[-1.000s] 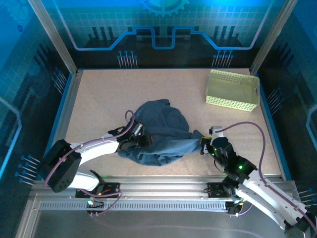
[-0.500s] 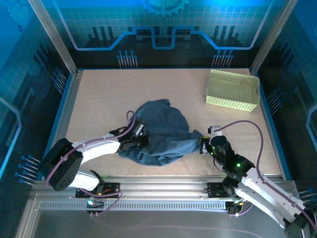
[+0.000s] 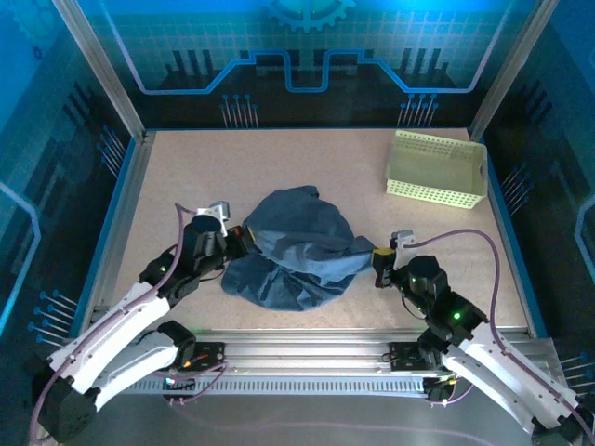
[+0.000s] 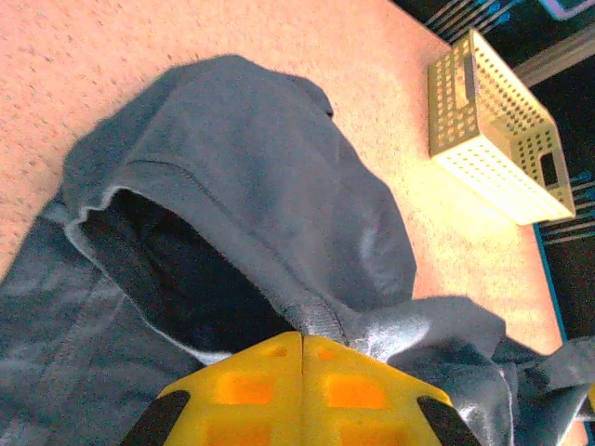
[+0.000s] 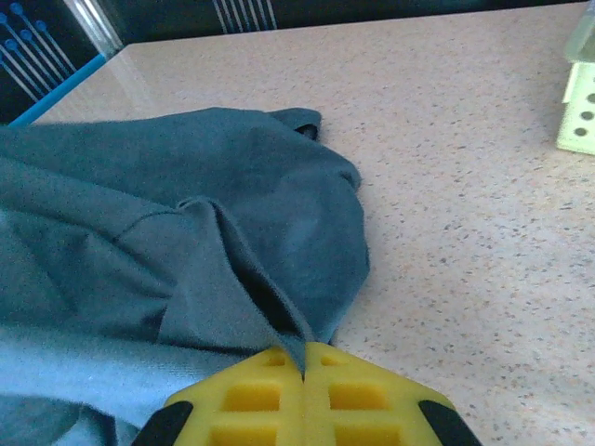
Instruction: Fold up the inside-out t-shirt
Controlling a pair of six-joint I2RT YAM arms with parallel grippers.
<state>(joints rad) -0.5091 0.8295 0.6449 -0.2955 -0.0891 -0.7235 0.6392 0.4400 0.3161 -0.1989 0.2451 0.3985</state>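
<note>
The inside-out t-shirt [image 3: 297, 246] lies bunched in a dark slate-blue heap at the middle of the table. My left gripper [image 3: 240, 236] sits at the heap's left edge, shut on a ribbed seam of the fabric. In the left wrist view the yellow fingertips [image 4: 302, 336] meet right at that seam, with the t-shirt [image 4: 260, 177] rising beyond them and a dark opening to the left. My right gripper [image 3: 379, 264] is at the heap's right edge. In the right wrist view its tips [image 5: 305, 358] pinch a raised fold of the t-shirt [image 5: 186, 214].
A pale yellow-green perforated basket [image 3: 437, 167] stands at the back right, also seen as the basket [image 4: 497, 139] and its corner [image 5: 581, 102]. Blue rails edge the table [image 3: 186, 177] on both sides. Bare tabletop lies behind and left of the shirt.
The left arm has drawn back to the left of the shirt and its gripper has closed on the shirt's left edge. The right gripper has barely moved and stays shut on the fabric.
</note>
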